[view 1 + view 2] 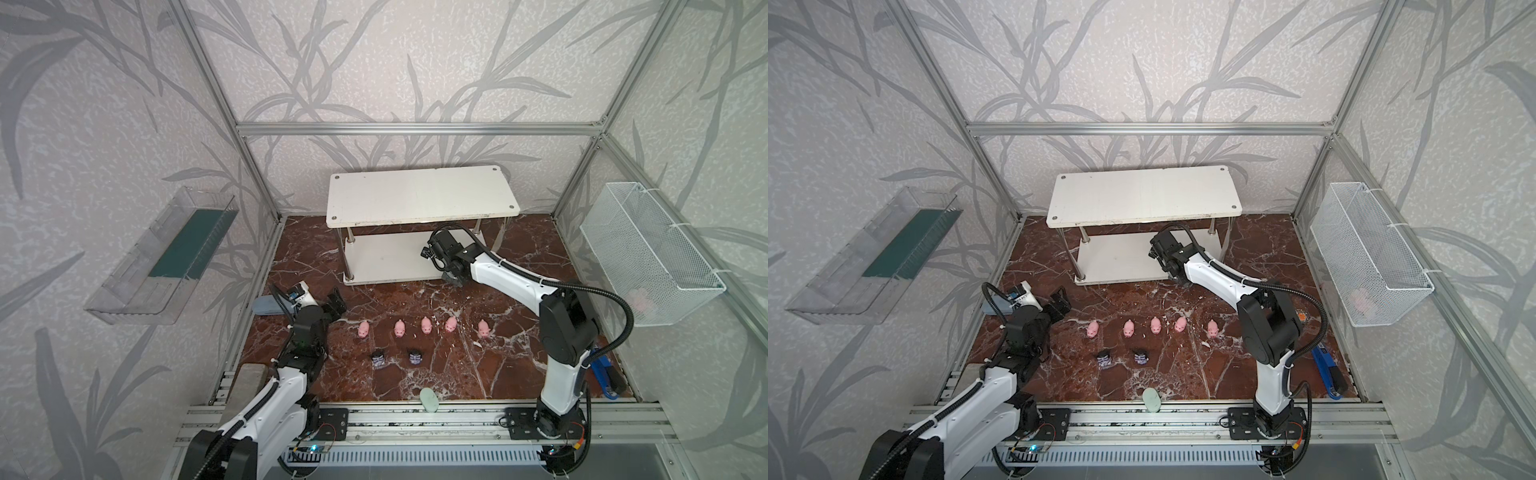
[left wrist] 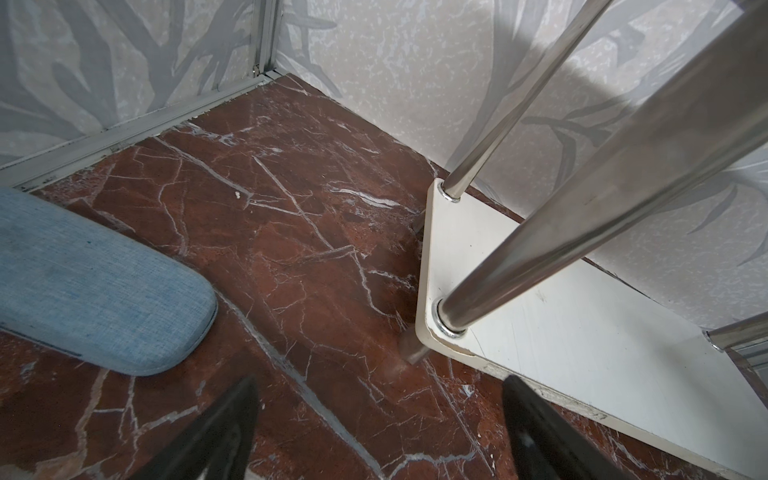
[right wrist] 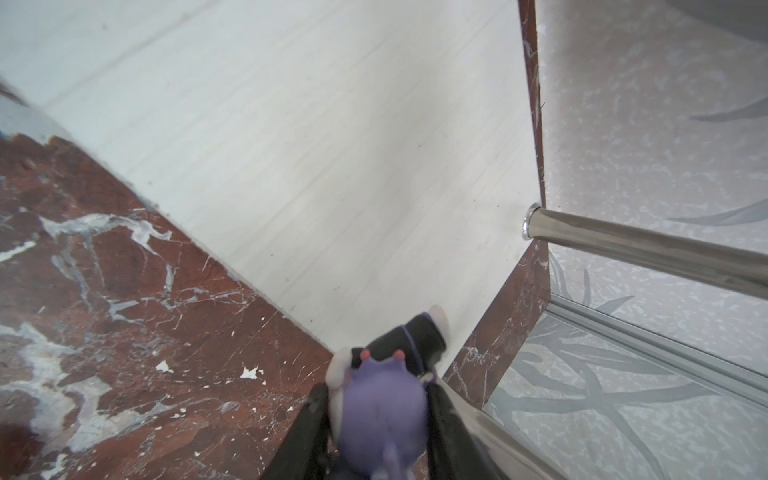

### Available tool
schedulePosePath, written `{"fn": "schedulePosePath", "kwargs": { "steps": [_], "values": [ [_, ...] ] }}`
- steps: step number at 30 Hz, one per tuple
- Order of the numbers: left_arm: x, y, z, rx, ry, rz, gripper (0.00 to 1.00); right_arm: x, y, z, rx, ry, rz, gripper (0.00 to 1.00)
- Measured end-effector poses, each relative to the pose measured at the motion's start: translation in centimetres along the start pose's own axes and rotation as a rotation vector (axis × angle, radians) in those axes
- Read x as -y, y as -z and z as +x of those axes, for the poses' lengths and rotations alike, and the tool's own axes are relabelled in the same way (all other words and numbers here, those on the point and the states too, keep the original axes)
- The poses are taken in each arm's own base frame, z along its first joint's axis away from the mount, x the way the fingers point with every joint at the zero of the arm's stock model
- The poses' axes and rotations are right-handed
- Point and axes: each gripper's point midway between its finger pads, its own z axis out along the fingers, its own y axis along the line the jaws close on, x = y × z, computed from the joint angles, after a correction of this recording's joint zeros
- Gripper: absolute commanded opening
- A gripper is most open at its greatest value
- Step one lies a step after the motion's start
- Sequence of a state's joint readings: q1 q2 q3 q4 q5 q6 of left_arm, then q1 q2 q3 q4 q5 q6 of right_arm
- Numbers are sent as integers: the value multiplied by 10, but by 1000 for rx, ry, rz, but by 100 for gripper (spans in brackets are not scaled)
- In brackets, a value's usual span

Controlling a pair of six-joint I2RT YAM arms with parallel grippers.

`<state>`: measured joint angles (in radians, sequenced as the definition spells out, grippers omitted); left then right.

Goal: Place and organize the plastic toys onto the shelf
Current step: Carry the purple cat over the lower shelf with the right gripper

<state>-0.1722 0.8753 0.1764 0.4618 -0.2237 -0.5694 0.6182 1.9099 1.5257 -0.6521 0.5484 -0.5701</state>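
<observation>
A green oval [image 1: 429, 400] lies at the near edge of the bench [image 1: 478, 374]. Beyond it, two dark figurines [image 1: 378, 358] [image 1: 415, 357] stand in a pair, and behind them five pigs [image 1: 426, 325] sit in a row, all not yet on the shelf [image 1: 419, 195]. At left, the left end effector [image 1: 335, 305] hangs with its jaws apart and empty, near a blue case [image 2: 95, 286] and short of the shelf's corner post [image 2: 582, 216]. Farther back, the right end effector [image 3: 376, 424] is clamped on a third figurine [image 3: 380, 411], held at the front right corner of the shelf's lower board [image 3: 311, 145], beside a post [image 3: 644, 245]. The figurine's body juts forward past the fingertips, so it may tip or roll if let go above the board, or snag on the board's edge on the way in. The upper board leaves little headroom for the wrist, and a knock against it or the post could shift the shelf.
</observation>
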Motion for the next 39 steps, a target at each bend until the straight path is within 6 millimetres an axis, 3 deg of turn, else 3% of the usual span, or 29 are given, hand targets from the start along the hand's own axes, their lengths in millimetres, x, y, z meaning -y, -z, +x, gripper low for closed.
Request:
{"fn": "schedulePosePath", "kwargs": {
  "steps": [5,12,30,39],
  "values": [
    [0,0,-1,1,6,4,90,7,-12,0,-23,19,3,20],
    [-2,0,-2,2,13,1,90,3,-30,12,-79,64,-18,20],
    [-5,-1,-3,6,19,-7,90,13,-32,10,-113,122,-28,22],
    [-6,-1,-3,5,21,-8,90,7,-37,16,-149,161,-48,25]
  ]
}}
